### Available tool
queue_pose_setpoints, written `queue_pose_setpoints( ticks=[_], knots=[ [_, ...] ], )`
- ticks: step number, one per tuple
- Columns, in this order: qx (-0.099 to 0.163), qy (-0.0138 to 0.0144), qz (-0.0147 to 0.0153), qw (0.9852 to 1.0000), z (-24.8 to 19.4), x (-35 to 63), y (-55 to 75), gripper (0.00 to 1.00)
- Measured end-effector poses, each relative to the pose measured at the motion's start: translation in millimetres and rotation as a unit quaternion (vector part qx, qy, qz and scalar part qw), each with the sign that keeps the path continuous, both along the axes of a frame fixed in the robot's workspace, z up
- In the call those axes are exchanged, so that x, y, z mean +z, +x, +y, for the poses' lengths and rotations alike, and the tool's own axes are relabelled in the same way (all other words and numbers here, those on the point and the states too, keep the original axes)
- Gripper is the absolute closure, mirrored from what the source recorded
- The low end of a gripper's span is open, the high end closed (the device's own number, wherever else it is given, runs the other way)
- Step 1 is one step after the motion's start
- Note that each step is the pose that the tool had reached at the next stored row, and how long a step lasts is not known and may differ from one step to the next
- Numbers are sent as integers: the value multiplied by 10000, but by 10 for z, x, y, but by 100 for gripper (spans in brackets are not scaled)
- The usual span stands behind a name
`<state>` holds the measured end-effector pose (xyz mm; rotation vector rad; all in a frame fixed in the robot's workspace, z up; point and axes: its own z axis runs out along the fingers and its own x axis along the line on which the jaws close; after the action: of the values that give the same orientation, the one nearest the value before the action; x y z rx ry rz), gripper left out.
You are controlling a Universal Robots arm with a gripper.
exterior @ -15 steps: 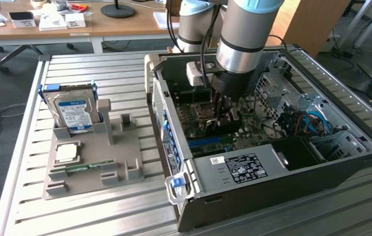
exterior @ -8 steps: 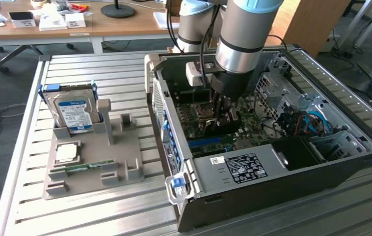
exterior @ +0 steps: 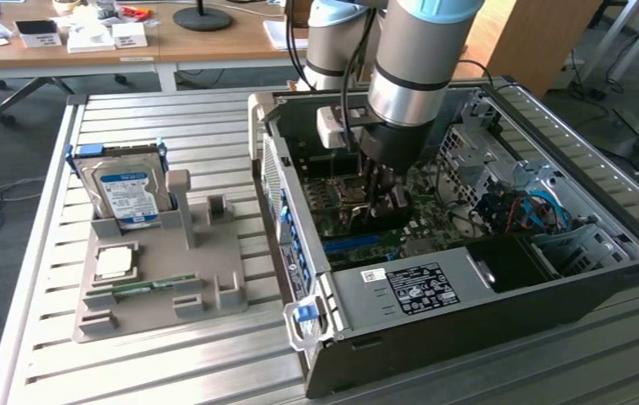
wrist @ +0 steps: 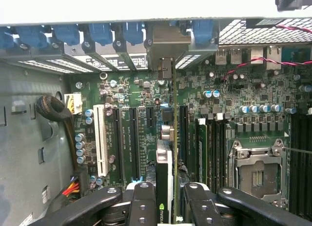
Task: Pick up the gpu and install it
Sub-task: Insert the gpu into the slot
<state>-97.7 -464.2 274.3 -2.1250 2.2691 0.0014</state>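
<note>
**GPU held edge-on over the motherboard inside the open case**

The arm reached down into the open computer case [exterior: 589, 278], which lay on its side on the slatted metal table [exterior: 184, 363]. The gripper [exterior: 385, 196] sat low inside the case, just above the motherboard [wrist: 253, 94].

In the wrist view the gripper [wrist: 165, 197] was closed on the gpu [wrist: 168, 153], with its black fingers [wrist: 142, 204] pressed against the card's two faces. The card stood on edge between them, seen end-on as a thin vertical strip: a black face with a small green logo near the fingers and a thin greenish-brown board edge running away towards the rear wall of the case. Its metal bracket end [wrist: 165, 70] reached the row of rear slot openings with blue clips [wrist: 102, 33]. Relative to the motherboard, the gpu lined up along the group of black expansion slots [wrist: 134, 138], beside the white slot [wrist: 100, 138] and well apart from the empty CPU socket [wrist: 257, 170]. Whether the card's lower edge touched a slot could not be told.

Outside the case, on the exterior view's left, a grey parts holder [exterior: 161, 278] rested on the table, carrying a blue-labelled hard drive [exterior: 127, 190] upright, a CPU chip [exterior: 114, 262] lying flat, and a narrow green RAM stick [exterior: 153, 287].
</note>
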Motion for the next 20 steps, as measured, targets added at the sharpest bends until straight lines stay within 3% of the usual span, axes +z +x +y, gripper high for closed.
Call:
queue_pose_setpoints(
  ticks=[8, 20],
  knots=[
    [-1, -6, 5, 10000, 0, 0, -6, 73],
    [-1, -8, 60, 10000, 0, -4, 13, 73]
  ],
)
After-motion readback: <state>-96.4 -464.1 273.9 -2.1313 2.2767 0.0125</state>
